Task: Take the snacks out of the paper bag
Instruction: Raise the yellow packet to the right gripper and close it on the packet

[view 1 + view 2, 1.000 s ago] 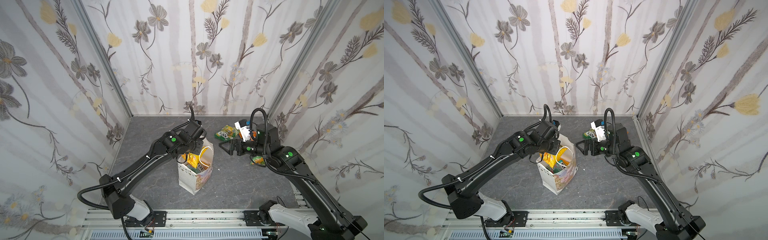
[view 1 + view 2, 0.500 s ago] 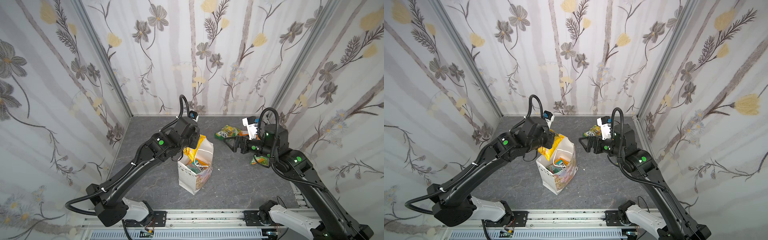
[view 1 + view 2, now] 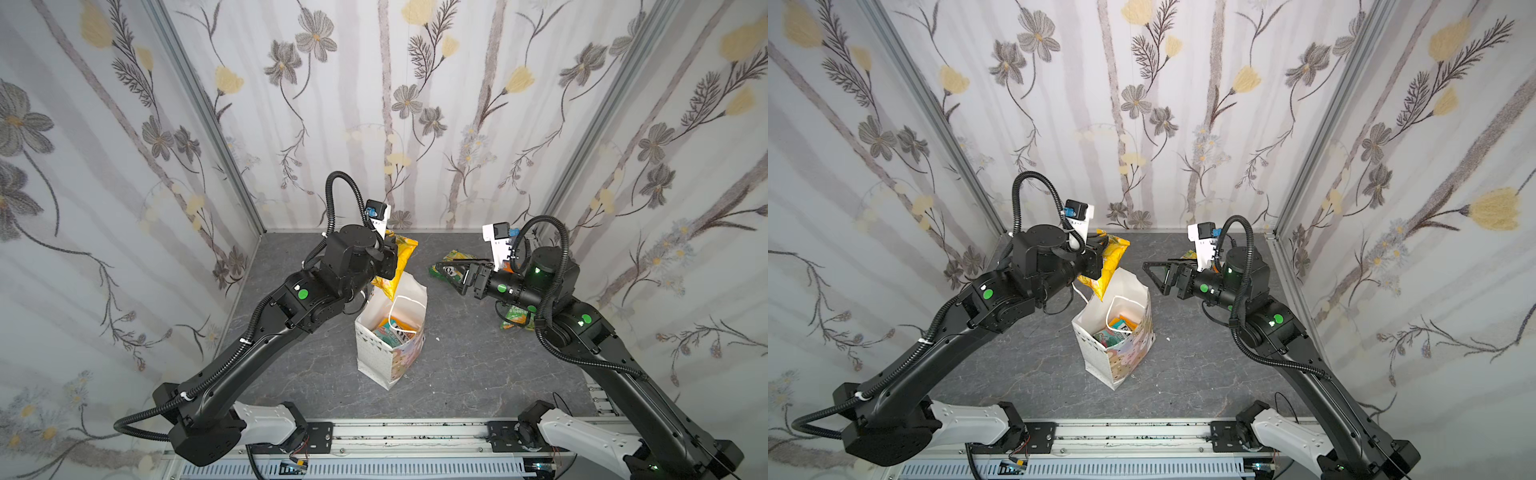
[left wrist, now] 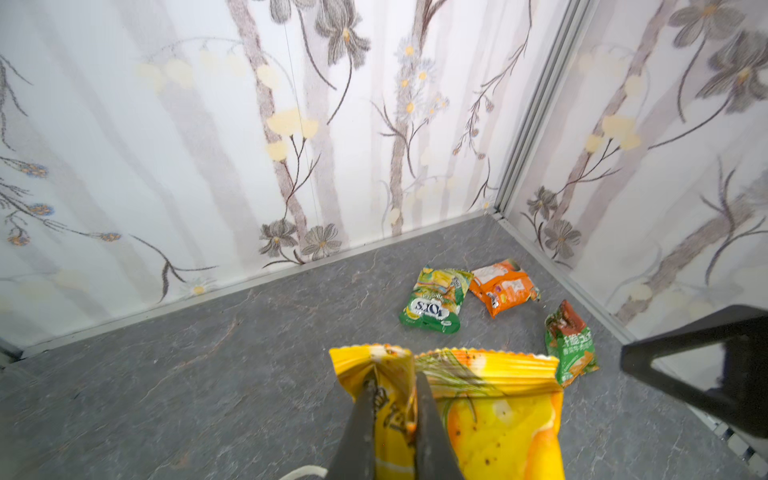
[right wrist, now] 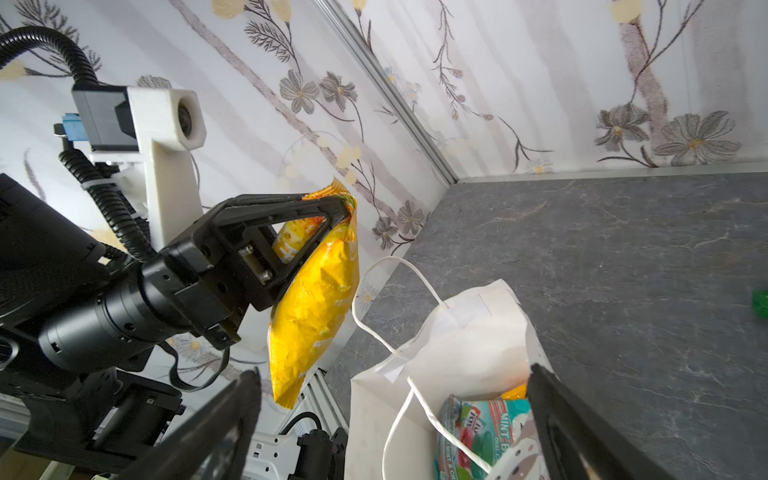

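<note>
Hanging from the tightly pinched jaws of the left gripper [image 5: 348,210], a large crinkly orange-yellow plastic snack packet [image 5: 316,307] dangles just above the rim of an upright white paper gift bag [image 3: 376,357]. The right gripper [image 3: 456,274] hovers beside the bag, its jaws spread wide and empty. A white-teal packet [image 5: 478,432] lies inside the bag. Three small packets lie on the grey tabletop [image 3: 457,365] near the back corner: a green-yellow packet [image 4: 436,299], an orange packet [image 4: 503,286] and a green-orange packet [image 4: 571,345].
</note>
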Motion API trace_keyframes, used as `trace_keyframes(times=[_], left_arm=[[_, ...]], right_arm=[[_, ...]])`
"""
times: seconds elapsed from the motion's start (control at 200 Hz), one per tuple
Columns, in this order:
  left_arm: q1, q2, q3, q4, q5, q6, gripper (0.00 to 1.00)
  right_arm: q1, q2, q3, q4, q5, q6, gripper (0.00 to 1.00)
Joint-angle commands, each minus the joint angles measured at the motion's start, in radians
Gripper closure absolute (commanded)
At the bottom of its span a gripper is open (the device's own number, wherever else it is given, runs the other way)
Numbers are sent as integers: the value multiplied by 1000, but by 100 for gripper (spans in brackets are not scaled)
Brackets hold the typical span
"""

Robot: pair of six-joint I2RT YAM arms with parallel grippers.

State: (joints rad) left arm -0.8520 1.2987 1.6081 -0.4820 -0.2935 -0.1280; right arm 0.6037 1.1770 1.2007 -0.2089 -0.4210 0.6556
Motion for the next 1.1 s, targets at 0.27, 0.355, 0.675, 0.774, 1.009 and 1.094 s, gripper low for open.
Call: trace_keyframes(times=[0.27,0.355,0.675,0.774,1.009,1.094], left_arm=[[0,37,44,146,27,-81,100],[1,40,48,139,33,-95,100],[2,34,46,114,37,-111,100],[1,32,45,112,39,-111,96],[2,14,40,107,39,-104,77],[3,0,36,106,36,-100,71]], right_arm=[[149,181,42,361,-27,100,5],[156,226,69,379,-46,108,12],[156,265,83,418,-76,134,53],[156,262,83,412,-70,134,64],[153,255,94,377,-58,122,81],[147,251,109,356,-55,107,86]])
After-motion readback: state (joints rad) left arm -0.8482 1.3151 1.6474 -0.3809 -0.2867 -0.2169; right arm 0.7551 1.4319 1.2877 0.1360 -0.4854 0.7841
